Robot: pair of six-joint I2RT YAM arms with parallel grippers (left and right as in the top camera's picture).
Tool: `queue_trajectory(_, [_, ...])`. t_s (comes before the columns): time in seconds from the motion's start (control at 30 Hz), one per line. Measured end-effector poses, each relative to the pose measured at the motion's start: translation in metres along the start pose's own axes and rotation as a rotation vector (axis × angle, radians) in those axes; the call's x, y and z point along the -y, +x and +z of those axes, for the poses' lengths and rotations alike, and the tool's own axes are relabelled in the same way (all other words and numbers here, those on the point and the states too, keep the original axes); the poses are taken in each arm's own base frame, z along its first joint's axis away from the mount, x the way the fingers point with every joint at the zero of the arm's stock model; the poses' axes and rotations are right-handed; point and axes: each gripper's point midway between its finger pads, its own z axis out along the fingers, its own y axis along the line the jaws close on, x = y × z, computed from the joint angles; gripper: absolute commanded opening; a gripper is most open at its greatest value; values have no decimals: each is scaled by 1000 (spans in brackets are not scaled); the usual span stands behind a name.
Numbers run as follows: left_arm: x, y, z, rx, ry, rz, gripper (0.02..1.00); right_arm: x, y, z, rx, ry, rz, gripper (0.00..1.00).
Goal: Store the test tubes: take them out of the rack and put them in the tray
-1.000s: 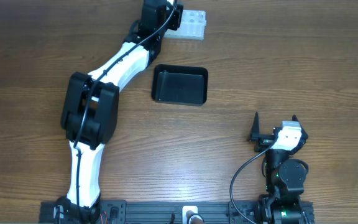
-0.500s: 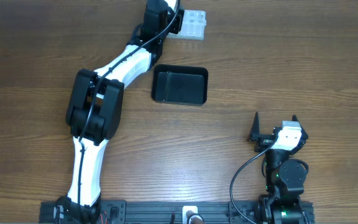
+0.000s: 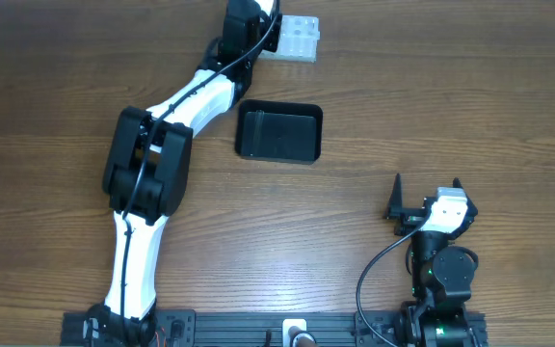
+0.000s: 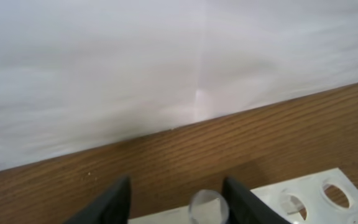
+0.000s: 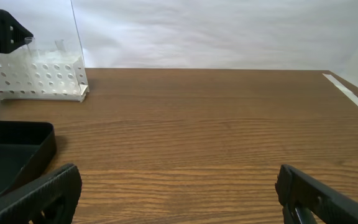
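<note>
A white test tube rack point(image 3: 295, 39) stands at the table's far edge, and a black tray point(image 3: 279, 132) lies nearer, right of the left arm's forearm. My left gripper point(image 3: 258, 29) is at the rack's left end. In the left wrist view its fingers point(image 4: 112, 204) stand apart as the left gripper point(image 4: 176, 208) straddles the clear rim of a test tube point(image 4: 208, 206), which sits close to one finger above the rack point(image 4: 303, 199). My right gripper point(image 3: 427, 198) rests open near its base, holding nothing. The right wrist view shows the rack point(image 5: 39, 78) and tray point(image 5: 11, 155) far off.
A white wall point(image 4: 166, 56) rises right behind the rack, close to the left gripper. Bare wooden tabletop point(image 3: 451, 106) stretches to the right of the tray and the rack. A strip of pale tape point(image 5: 353, 96) marks the table's right side.
The left arm's elbow swung a little to the right and the gripper edged closer to the rack, then held still. The right arm has stayed put.
</note>
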Motion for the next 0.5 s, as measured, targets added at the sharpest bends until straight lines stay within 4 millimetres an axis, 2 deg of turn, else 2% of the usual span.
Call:
queue_trajectory(0.23, [5,-8,0,39,32,-4,386,0,0,0,0,0,0,991])
queue_trajectory(0.5, [9,14,8,4,46,0,338,0,0,0,0,0,1,993])
